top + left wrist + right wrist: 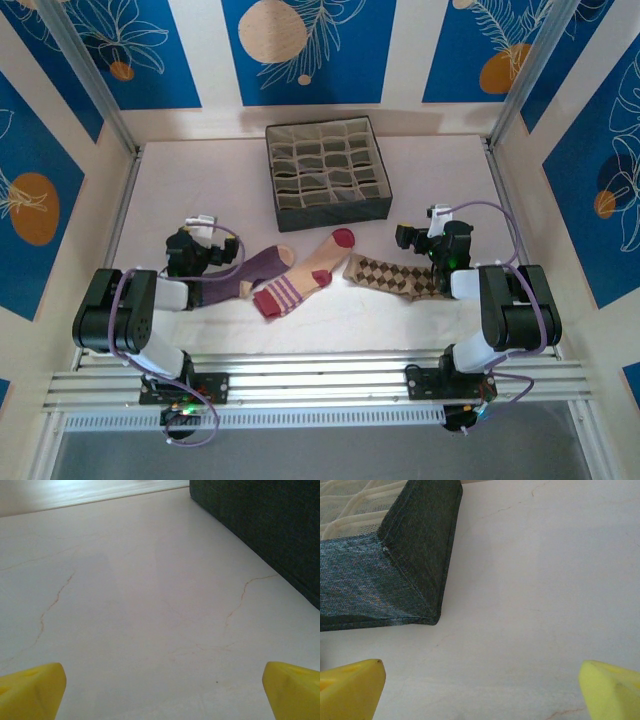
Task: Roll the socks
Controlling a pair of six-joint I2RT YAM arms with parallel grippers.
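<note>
Though the compartment box (335,209) sits open-topped, the socks (315,270) lie outside it.

You see one sock (250,272) in dark purple with a beige toe, another sock (312,270) in beige with a maroon toe and striped cuff, and a third sock (390,275) in brown-cream diamonds. The compartment box (335,208) is dark grey. The table (150,605) is off-white with faint tan veins. The left gripper (160,697) and right gripper (480,692) have yellow fingertips (30,690).

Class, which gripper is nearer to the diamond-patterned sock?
Right. The right gripper sits close by the far edge of the diamond-patterned sock. The left gripper is far off on the other side, next to the purple sock.
</note>
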